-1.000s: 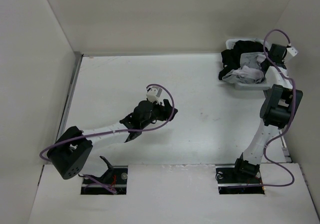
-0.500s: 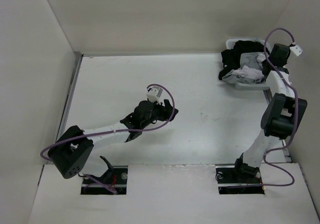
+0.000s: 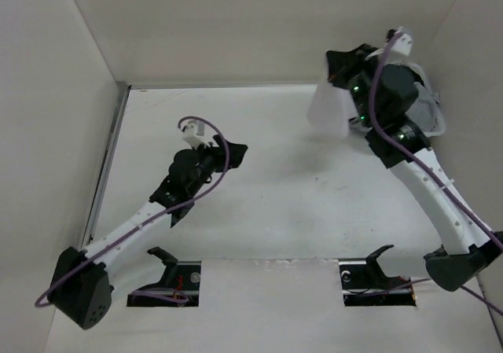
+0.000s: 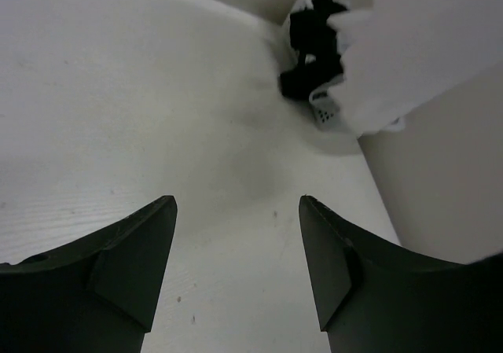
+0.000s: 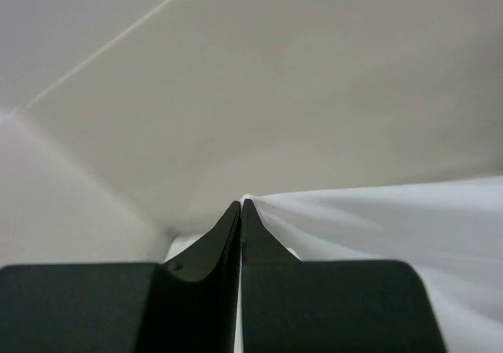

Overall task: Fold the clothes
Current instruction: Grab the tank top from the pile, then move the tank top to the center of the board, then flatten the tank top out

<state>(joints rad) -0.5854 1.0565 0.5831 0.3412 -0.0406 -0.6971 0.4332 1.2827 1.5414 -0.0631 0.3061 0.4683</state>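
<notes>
Lab test cell: white walls (image 3: 259, 23) enclose the table (image 3: 299, 204).

Tank top (image 3: 328, 109): thin, soft white cloth, matt, hangs in smooth loose folds. Left end effector (image 4: 236, 251) and right end effector (image 5: 240, 211): smooth black plastic by the look, matt, with a faint sheen along the edges. Tabletop (image 3: 299, 196): hard white surface, matt, finely grained, flecked with small dark specks. Walls (image 3: 236, 31): plain white panels, smooth and dull. Basket (image 4: 324, 115): white plastic, pierced with small holes. Black garment (image 4: 310, 31) in it: dark matt cloth, crumpled. Arm casings (image 3: 440, 200): smooth white shell, slightly glossy, with matt black joints. Cables (image 3: 225, 155): smooth purple sheath, looks like plastic or rubber.
</notes>
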